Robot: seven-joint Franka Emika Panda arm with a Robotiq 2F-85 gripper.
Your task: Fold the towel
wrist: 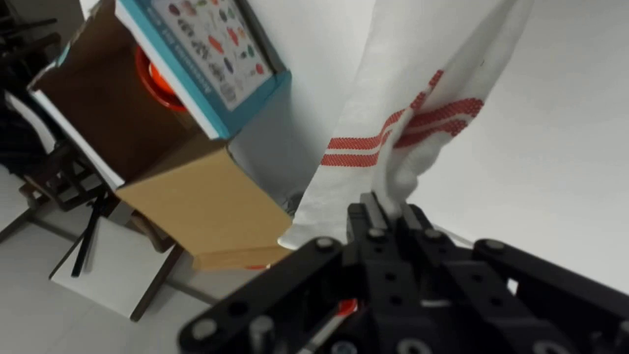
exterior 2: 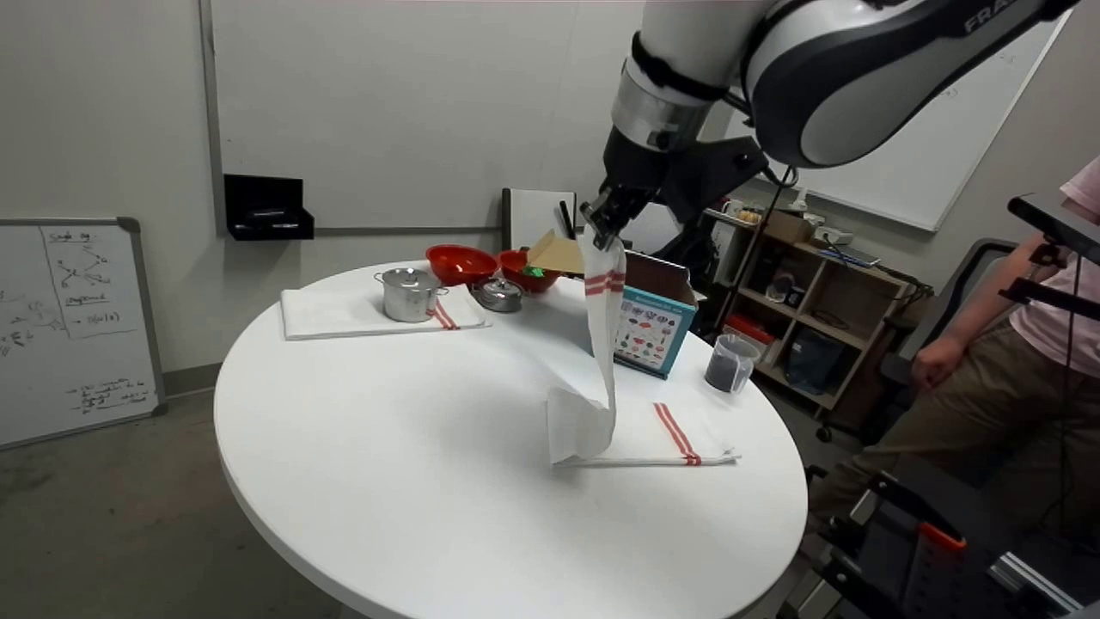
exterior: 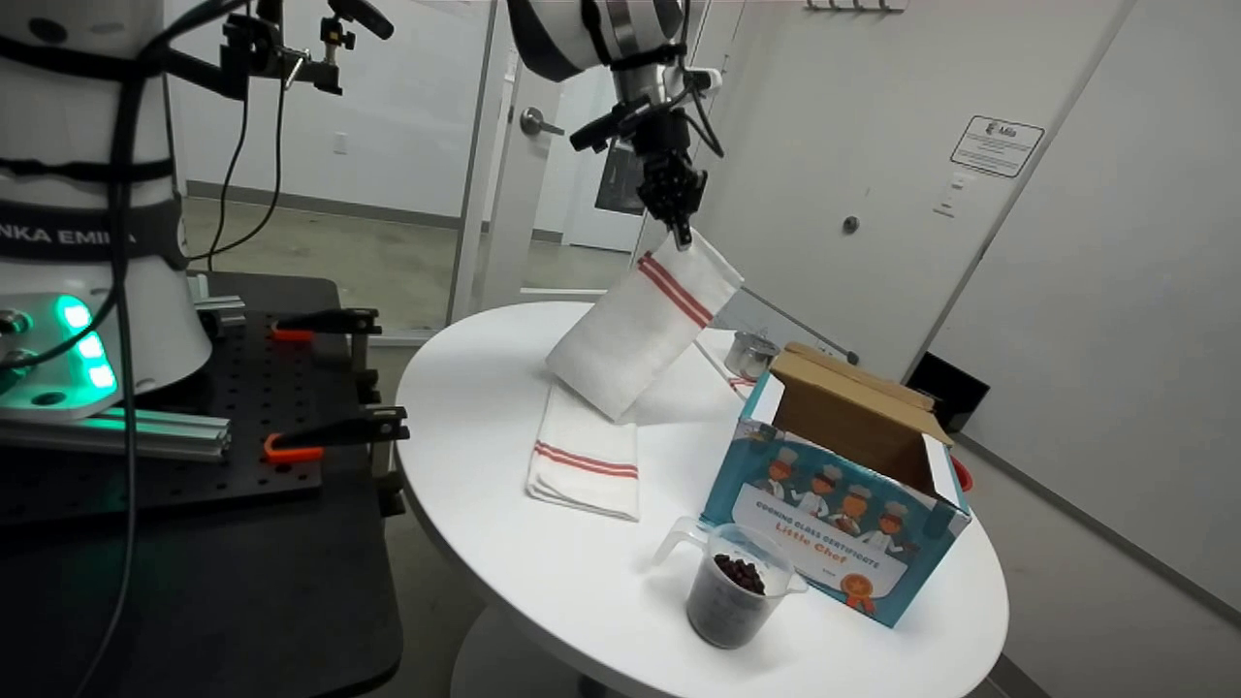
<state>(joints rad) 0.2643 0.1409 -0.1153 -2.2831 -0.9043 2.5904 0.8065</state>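
thin and limp, held by one end

in the wrist view, at lower centre, the jaws of the black two-fingered gripper (wrist: 391, 211) stand close together on a bunched pinch of the thin white rectangular cloth towel with narrow red stripes (wrist: 398, 93). one free corner flares to the left of the pinch.

below the jaws, in both exterior views, the striped end hangs near the middle of the frame, and the rest bends down to lie on the round white table (exterior 2: 387, 481); there another striped band shows, and the edge seems to have more than one layer. the fold looks unfinished.

i judge the cloth light and soft, too limp to hold a shape, so it should droop wherever unsupported. its weave probably grips well; slipping seems a small worry. the likelier trouble is a crooked fold, since a single pinch lets the loose corner trail. a hold at the middle of the short edge would probably lay squarer. a sideways pull could drag the lower part along.

farther out, toward the lower right of an exterior view, stand the open teal printed cardboard box (exterior: 824, 543) and the clear plastic measuring cup of dark pieces (exterior: 722, 611), both apart from the cloth.
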